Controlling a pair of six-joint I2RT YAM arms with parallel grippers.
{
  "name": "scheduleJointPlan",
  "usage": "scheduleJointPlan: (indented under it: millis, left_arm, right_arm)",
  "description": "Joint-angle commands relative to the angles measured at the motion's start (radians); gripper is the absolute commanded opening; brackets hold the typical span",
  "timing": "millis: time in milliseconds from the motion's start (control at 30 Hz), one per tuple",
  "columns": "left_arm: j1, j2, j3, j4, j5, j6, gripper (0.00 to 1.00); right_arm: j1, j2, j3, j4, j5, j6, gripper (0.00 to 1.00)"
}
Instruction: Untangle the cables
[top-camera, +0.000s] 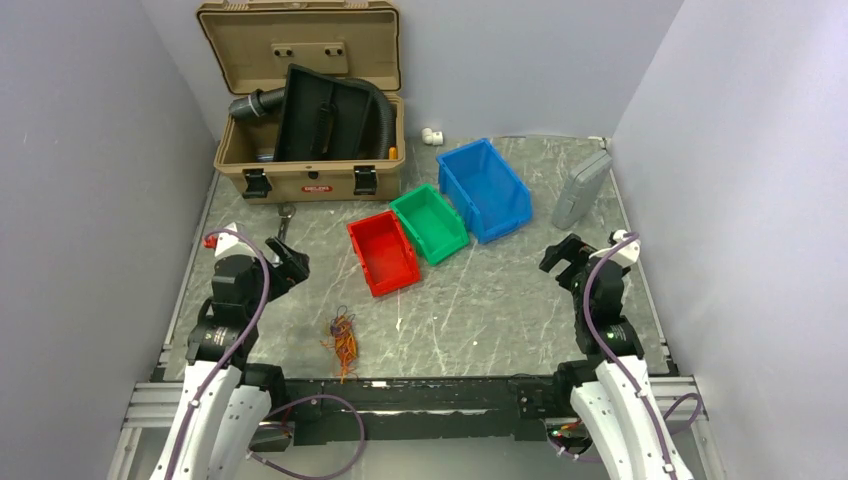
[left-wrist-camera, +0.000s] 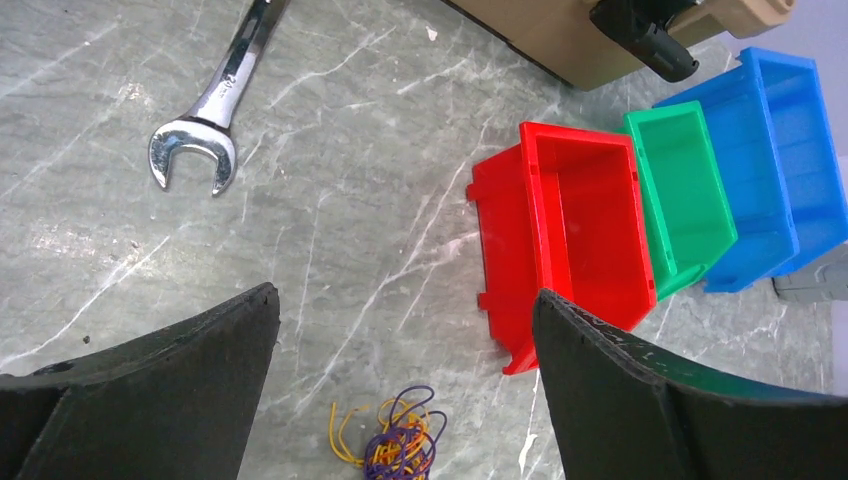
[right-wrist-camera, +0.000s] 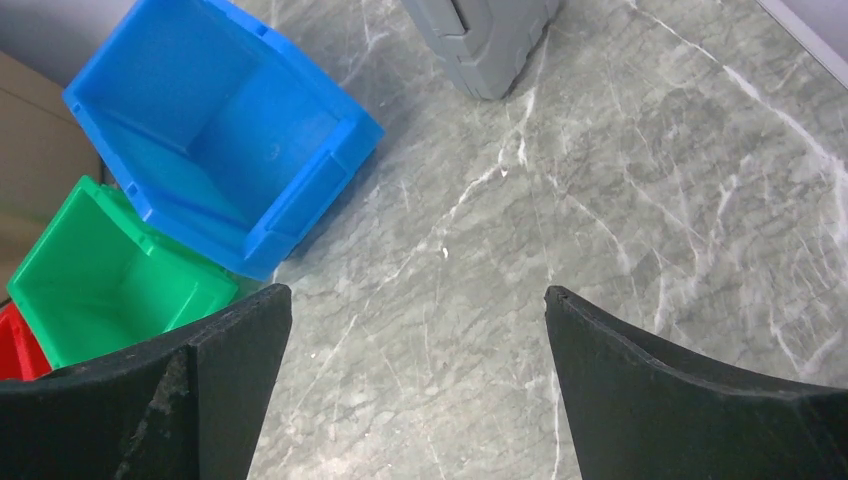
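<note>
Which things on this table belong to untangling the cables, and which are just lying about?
Belongs to the job:
tangled bundle of thin orange and purple wires
open left claw
open right claw

Lying about:
steel spanner
red plastic bin
green plastic bin
blue plastic bin
grey plastic case
tan toolbox holding a black corrugated hose

text readable: none | only sign: small red label (top-camera: 317, 188) on front wall of tan case (top-camera: 290, 173), far left corner of tabletop (top-camera: 480, 310) | letters too small to read
</note>
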Motion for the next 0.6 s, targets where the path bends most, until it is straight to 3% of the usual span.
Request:
scheduleJointPlan:
  millis: [0,200,333,467,567]
  left_arm:
    - [0.003,-0.017,0.007,0.012,0.037,-0.009,0.99]
    - [0.003,-0.002,0.013,-0.013,0.072,0.048,0.99]
    - [0.003,0.062,0.022,-0.03,0.191,0.064,0.99]
    - [-0.001,0.121,-0.005,-0.028,0.265,0.021,0.99]
    - [-0.024,0.146,-0.042,0.001,0.304,-0.018,0.99]
  right_arm:
    - [-0.001,-0.027,0.034,-0.012,0.001,0.025,1.0]
    - [-0.003,-0.011,0.003,0.011,-0.114,0.054,1.0]
    - [-0.001,0.023,0.023,0.012,-0.198,0.007,1.0]
    - [0.001,0.076,0.042,0.034,-0.319,-0.03,1.0]
    - [0.013,0.142,0.05,0.075,-0.451,-0.036,0.94]
